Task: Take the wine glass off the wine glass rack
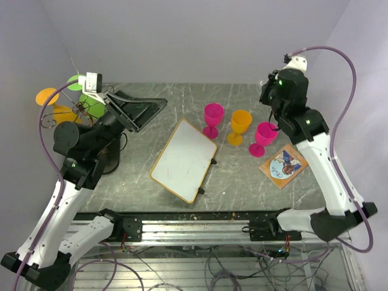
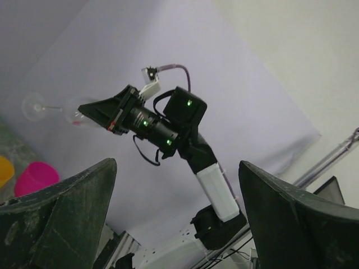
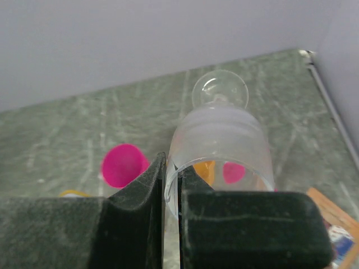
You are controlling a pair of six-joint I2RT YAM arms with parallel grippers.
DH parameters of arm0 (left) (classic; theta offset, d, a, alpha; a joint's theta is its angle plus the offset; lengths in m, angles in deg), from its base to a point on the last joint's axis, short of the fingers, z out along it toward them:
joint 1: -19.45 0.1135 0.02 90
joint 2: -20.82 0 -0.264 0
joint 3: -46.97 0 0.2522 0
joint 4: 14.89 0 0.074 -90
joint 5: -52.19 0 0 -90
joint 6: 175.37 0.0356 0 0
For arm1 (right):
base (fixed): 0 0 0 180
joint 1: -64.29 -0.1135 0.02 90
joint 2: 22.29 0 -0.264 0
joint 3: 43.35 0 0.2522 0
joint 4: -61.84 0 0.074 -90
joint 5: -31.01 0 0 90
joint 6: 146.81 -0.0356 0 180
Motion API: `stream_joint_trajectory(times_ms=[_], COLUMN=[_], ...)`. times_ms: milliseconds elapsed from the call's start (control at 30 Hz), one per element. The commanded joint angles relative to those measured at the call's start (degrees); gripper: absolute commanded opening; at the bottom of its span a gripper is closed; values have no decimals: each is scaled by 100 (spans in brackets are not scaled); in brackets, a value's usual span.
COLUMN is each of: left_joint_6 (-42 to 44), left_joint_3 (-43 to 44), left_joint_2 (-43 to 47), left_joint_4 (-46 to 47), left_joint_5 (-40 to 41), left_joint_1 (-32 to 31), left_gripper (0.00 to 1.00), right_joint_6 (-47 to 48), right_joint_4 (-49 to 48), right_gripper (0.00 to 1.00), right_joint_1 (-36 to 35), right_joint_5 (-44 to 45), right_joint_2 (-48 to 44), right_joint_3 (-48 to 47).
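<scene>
From above, my left gripper (image 1: 148, 112) gapes wide and empty over bare tabletop, just right of the wine glass rack (image 1: 77, 109) at the left edge of the table (image 1: 182, 97). My right arm (image 1: 321, 157) stands high by the back right corner. The print on the booklet (image 1: 284, 165) is too small to read.

Left wrist: the wine glass (image 2: 56, 109) lies nearly level in the air, clear of the rack, foot pointing away from my right gripper (image 2: 92, 112).

Right wrist: my right fingers (image 3: 129, 224) pinch its rim. The stem runs toward the back wall, and the table's right edge is close.
</scene>
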Motion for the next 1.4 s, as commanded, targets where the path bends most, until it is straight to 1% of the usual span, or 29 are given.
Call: stream_joint_trajectory(times_ms=[0, 100, 233, 367, 433, 500, 600, 767, 967, 1233, 1367], left_joint_6=[682, 1058, 1359, 1619, 1675, 1689, 1720, 1883, 2041, 2218, 2237], left_joint_3=[301, 586, 682, 924, 938, 886, 844, 919, 1075, 1134, 1153], left_joint_2=[-100, -126, 40, 64, 105, 174, 242, 221, 221, 309, 303], left_joint_4=[-1010, -1695, -2072, -2545, -2605, -2599, -2630, -2859, -3055, -3253, -3289], left_joint_5=[107, 206, 398, 508, 549, 625, 684, 710, 820, 1020, 1017], left_joint_1=[-32, -32, -32, -32, -32, -25, -32, -32, -28, -32, -32], left_gripper=[99, 98, 98, 97, 97, 97, 97, 96, 96, 96, 96], right_joint_6=[648, 692, 657, 707, 794, 840, 922, 990, 993, 1048, 1060], right_joint_4=[1157, 1740, 1959, 2212, 2421, 2735, 3009, 2990, 3205, 3344, 3314], right_gripper=[0, 0, 0, 0, 0, 0, 0, 0, 0, 0, 0], right_joint_1=[372, 894, 1487, 1747, 1795, 1796, 1779, 1680, 1419, 1384, 1341], right_joint_5=[205, -474, -1604, -2172, -2555, -2726, -2983, -3134, -2975, -2934, -2933], right_joint_2=[831, 1573, 2216, 2829, 3197, 3600, 4025, 4317, 4970, 5490, 5609], right_joint_3=[-852, -1464, -1831, -2229, -2534, -2976, -3293, -3409, -3968, -4483, -4542])
